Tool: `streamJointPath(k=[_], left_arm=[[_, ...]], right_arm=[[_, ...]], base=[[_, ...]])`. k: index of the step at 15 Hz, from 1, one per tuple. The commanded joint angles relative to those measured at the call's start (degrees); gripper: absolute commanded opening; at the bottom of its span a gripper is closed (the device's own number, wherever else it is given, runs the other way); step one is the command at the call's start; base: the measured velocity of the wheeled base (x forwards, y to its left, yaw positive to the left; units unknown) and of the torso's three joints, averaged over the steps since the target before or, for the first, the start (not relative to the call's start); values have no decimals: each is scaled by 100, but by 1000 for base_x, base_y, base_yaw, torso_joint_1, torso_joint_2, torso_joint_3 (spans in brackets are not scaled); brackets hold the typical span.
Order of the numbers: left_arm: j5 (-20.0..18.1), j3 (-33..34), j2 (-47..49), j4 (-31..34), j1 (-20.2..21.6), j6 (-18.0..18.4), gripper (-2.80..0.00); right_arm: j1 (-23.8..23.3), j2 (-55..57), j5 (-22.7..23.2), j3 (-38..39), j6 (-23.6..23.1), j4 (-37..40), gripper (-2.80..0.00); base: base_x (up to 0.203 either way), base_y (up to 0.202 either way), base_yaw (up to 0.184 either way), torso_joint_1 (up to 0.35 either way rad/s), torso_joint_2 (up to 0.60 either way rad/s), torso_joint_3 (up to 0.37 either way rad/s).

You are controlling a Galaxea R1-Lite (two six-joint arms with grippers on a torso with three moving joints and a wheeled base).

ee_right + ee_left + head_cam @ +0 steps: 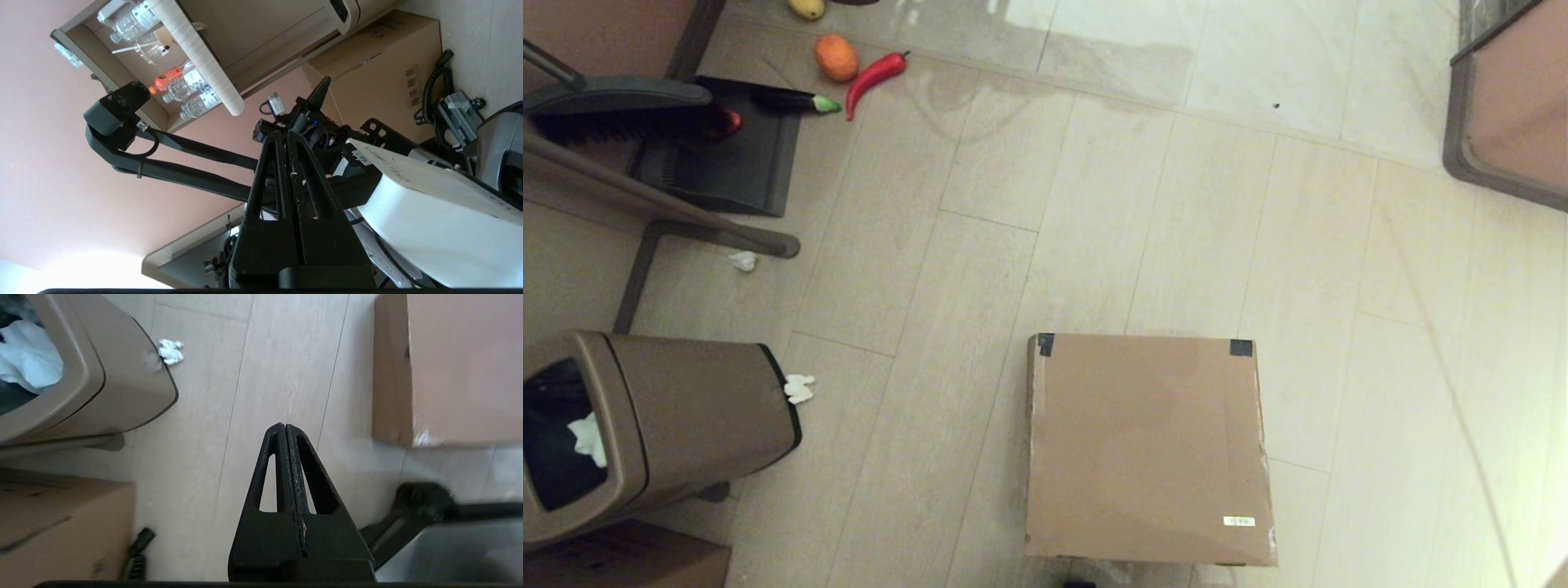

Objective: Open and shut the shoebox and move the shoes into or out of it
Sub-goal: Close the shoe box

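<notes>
The shoebox [1147,449] lies on the floor in front of me with its lid down, black tape at its two far corners and a small white label near its front right corner. One side of the shoebox [449,367] shows in the left wrist view. The shoes are hidden. My left gripper [284,425] hangs shut and empty over bare floor, between the bin and the shoebox. My right gripper [284,132] is shut and empty, parked beside my own body and pointing across it. Neither arm shows in the head view.
A brown trash bin [662,425] with a black liner stands at the left, a plain cardboard box [621,563] beside it. Paper scraps [799,389] lie on the floor. A dustpan [727,155], brush, toy chili [874,77] and orange [836,57] lie far left.
</notes>
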Motion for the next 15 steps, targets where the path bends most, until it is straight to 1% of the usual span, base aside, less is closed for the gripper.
streamJointPath(k=[1, 3, 5, 6, 7, 8, 9, 10, 11, 12, 13, 14, 15], left_arm=[[7, 2, -157, 11, -12, -43, -280], [7, 2, -160, 11, -12, -43, -280], [7, 2, -155, 11, -12, -43, -280], [7, 2, -157, 11, -12, -43, -280], [7, 2, -151, 11, -12, -43, -280], [7, 2, -159, 11, -12, -43, -280], [7, 2, -159, 11, -12, -43, -280], [7, 2, -151, 11, -12, -52, -280], [7, 2, -159, 11, -12, -52, -280], [7, 2, -159, 11, -12, -52, -280], [7, 2, -151, 11, -12, -47, -280], [7, 2, -160, 11, -12, -61, -280], [7, 2, -160, 11, -12, -76, -280]], right_arm=[[-156, -20, 50, 4, 48, -19, -280], [-527, 19, -31, 89, 47, -15, -280], [-909, 3, -513, 242, 14, -16, -280], [-1241, 13, -675, 290, -74, -18, -280], [-1557, 24, -841, 390, -321, -16, -280], [-1673, 15, -1256, 596, -930, -13, -280], [-1610, -1, -1815, 825, -1867, 8, -280], [-1460, 6, -2323, 1053, -2911, 67, -280], [-1159, 0, -3139, 1347, -4255, 232, -280], [-692, -71, -4128, 1741, -5611, 525, -280], [-204, -262, -5231, 2287, -6843, 884, -280], [129, -615, -6142, 2687, -7632, 1327, -280], [380, -1157, -6641, 2879, -8005, 1893, -280]], base=[[0, 0, 0, 0, 0, 0], [0, 0, 0, 0, 0, 0], [0, 0, 0, 0, 0, 0], [0, 0, 0, 0, 0, 0], [0, 0, 0, 0, 0, 0], [0, 0, 0, 0, 0, 0], [0, 0, 0, 0, 0, 0], [0, 0, 0, 0, 0, 0], [0, 0, 0, 0, 0, 0], [0, 0, 0, 0, 0, 0], [0, 0, 0, 0, 0, 0], [0, 0, 0, 0, 0, 0], [0, 0, 0, 0, 0, 0]])
